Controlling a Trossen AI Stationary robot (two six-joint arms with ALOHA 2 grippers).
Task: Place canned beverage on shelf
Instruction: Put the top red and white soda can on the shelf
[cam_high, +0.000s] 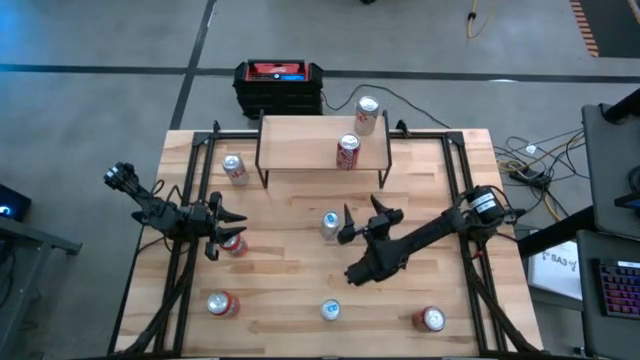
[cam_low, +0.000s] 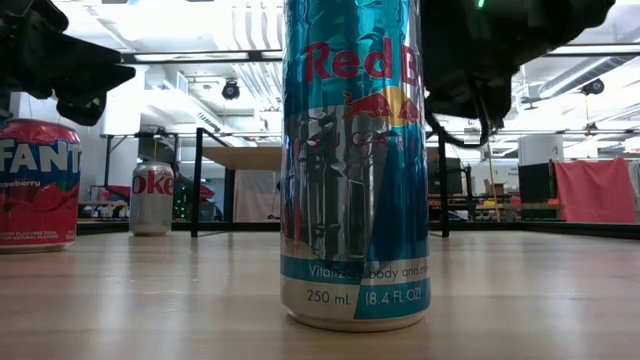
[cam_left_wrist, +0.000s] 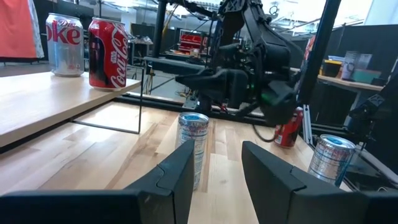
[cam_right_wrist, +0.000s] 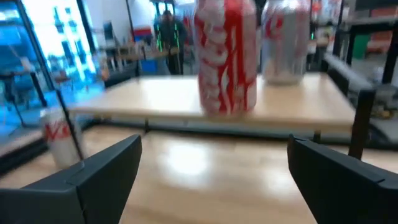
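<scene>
The shelf (cam_high: 322, 142), a light wooden board on thin black legs, stands at the table's far middle. On it stand a red Coke can (cam_high: 348, 152) and a silver Diet Coke can (cam_high: 367, 115). A blue Red Bull can (cam_high: 330, 224) stands upright on the table in front of the shelf. My right gripper (cam_high: 365, 215) hovers just right of it, open, pointing level at the shelf, with nothing between its fingers (cam_right_wrist: 214, 146). My left gripper (cam_high: 225, 226) hovers at the table's left. Its fingers (cam_left_wrist: 216, 152) stand a little apart and hold nothing. A red can (cam_high: 234, 244) stands by it.
More cans stand on the table: a Diet Coke (cam_high: 235, 170) at the far left, a Fanta (cam_high: 222, 304), a second blue can (cam_high: 331, 311) and a red can (cam_high: 432, 319) along the near edge. A black-and-red box (cam_high: 279, 86) sits behind the shelf.
</scene>
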